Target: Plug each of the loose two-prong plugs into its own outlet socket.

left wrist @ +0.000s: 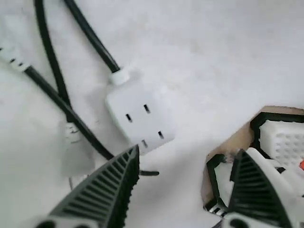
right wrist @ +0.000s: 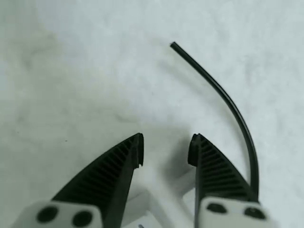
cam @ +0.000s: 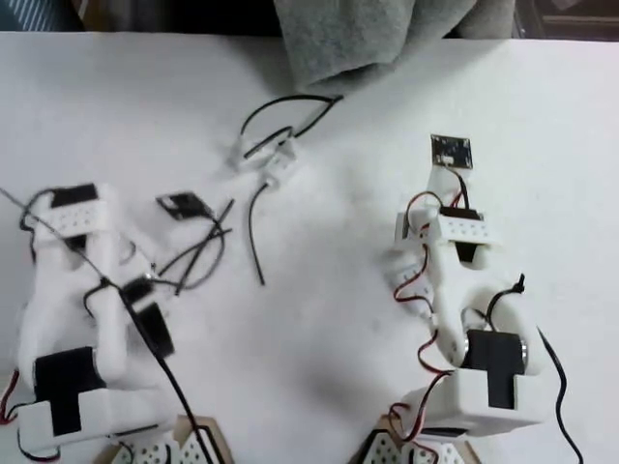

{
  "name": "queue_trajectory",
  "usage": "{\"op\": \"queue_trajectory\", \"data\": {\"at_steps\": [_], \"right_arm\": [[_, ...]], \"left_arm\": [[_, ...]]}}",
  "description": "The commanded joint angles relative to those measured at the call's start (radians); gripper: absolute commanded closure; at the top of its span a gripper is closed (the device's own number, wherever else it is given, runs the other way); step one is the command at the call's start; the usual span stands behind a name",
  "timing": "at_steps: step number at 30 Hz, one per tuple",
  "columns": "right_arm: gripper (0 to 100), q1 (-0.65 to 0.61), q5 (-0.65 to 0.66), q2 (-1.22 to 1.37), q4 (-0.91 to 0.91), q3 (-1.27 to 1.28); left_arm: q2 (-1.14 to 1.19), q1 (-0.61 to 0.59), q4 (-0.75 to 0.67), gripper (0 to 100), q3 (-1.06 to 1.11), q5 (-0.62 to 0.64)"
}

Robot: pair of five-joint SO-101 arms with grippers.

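A white outlet block with two pairs of slots lies flat on the table among black cables. My left gripper hovers just over it, open, with nothing between its fingers. My right gripper is open, with nothing between its jaws; a short black cable curves beside it to a free end. In the high view, more white plug parts with looped black cords lie at the table's middle back. The left arm and the right arm stand apart.
A grey cloth hangs over the table's far edge. Black cords spread beside the left arm. A wooden base with a white patterned plate sits close to the left gripper. Open white table lies between the arms.
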Motion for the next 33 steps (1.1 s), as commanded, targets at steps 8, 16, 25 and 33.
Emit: {"op": "queue_trajectory", "data": {"at_steps": [8, 16, 25, 33], "right_arm": [[82.8, 0.013, 0.002, -0.004, -0.004, -0.005], [82.8, 0.013, 0.002, -0.004, -0.004, -0.005], [82.8, 0.015, 0.002, -0.004, -0.002, -0.005], [82.8, 0.015, 0.002, -0.004, -0.002, -0.005]], "left_arm": [[-0.051, 0.031, -0.376, 70, 0.212, -0.005], [-0.051, 0.041, -0.384, 82, 0.227, -0.005], [-0.061, 0.120, -0.361, 94, 0.209, 0.012], [-0.088, 0.335, -0.203, 95, -0.061, 0.233]]}}
